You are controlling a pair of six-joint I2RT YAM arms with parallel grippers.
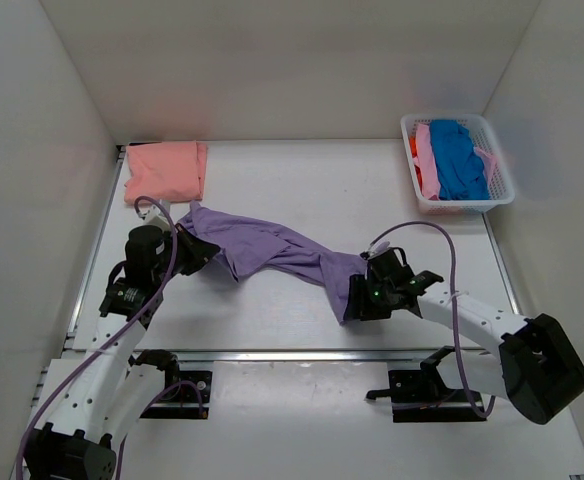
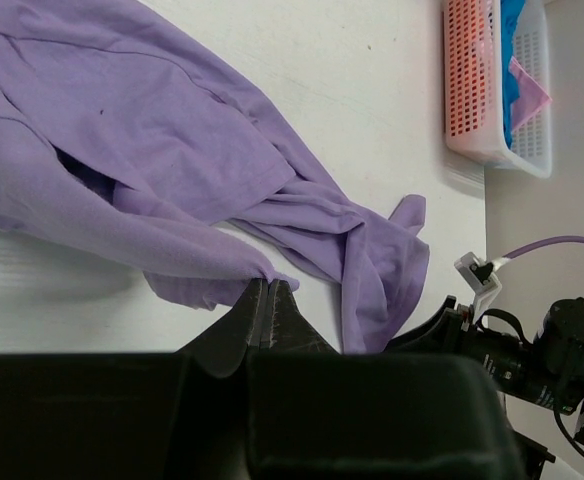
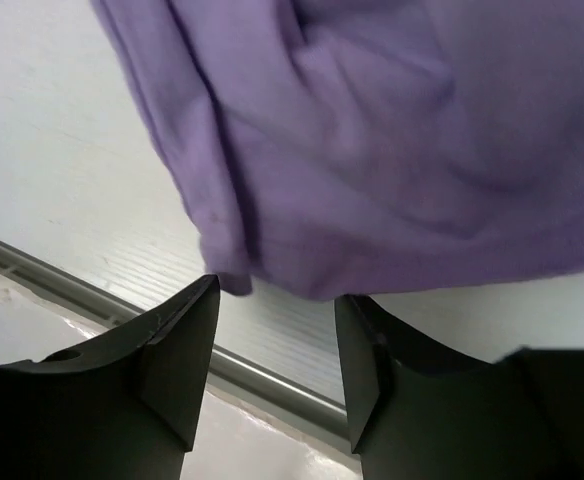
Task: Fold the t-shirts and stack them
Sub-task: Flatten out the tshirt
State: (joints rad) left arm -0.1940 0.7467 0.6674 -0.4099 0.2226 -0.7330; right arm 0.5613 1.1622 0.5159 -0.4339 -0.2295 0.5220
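Lavender t-shirt is lying between the left gripper, pinching its edge, and the right gripper, fingers apart, while the white basket is holding a blue t-shirt and a pink t-shirt.

Lavender t-shirt strung out, crumpled, centre, salmon t-shirt folded, far-left corner

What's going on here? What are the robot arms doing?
They are folding t-shirts. The left gripper pinches one end of the purple t-shirt, which lies crumpled and stretched across the table. The right gripper is open at the shirt's other end, not gripping it. A salmon-pink t-shirt lies folded in the far left corner. More shirts, including a blue one, sit in the white basket.
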